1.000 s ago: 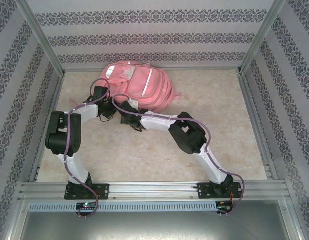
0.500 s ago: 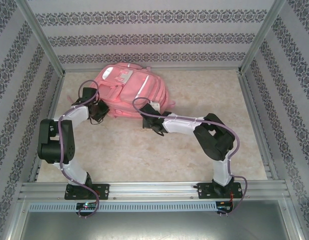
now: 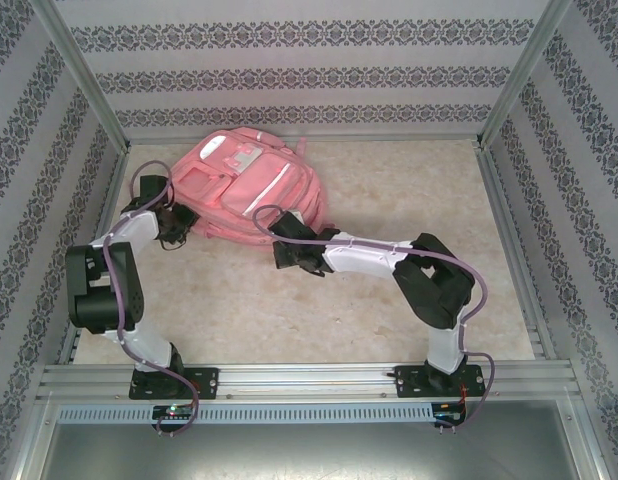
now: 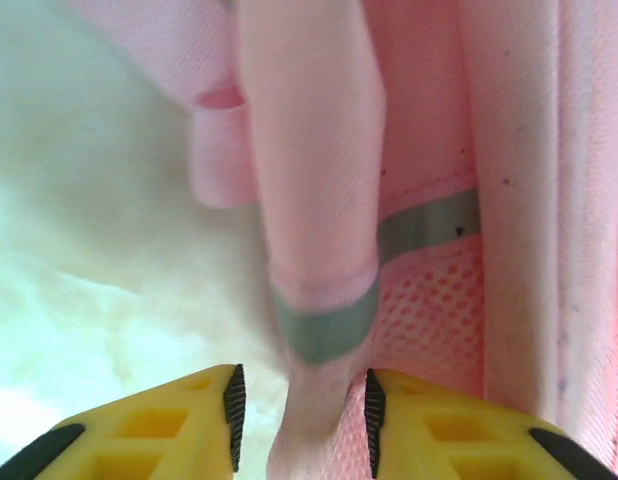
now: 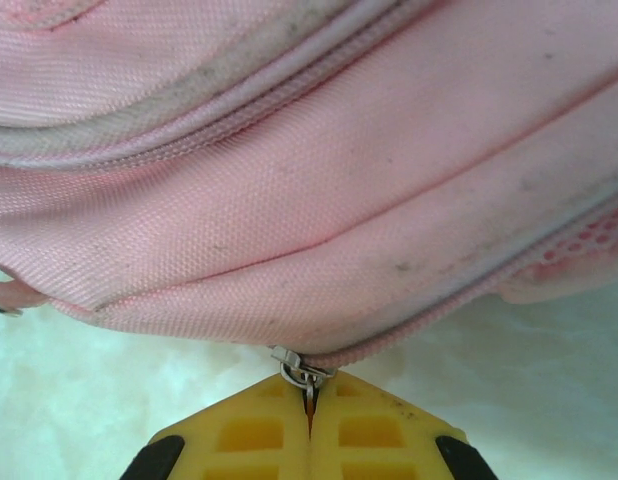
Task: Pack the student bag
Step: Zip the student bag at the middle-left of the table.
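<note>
No readable text, labels or numbers on any surface.

From my left gripper (image 4: 301,420) the strap (image 4: 309,200) runs straight ahead out of the gap between the fingers, with the student bag (image 3: 244,185) body to its right and bare table (image 4: 79,300) to its left. My right gripper (image 5: 310,425) has the zipper pull (image 5: 305,375) between its tips, bag wall directly ahead, table off to both sides. Overhead, the bag lies at the back of the table, beyond both tools.
</note>
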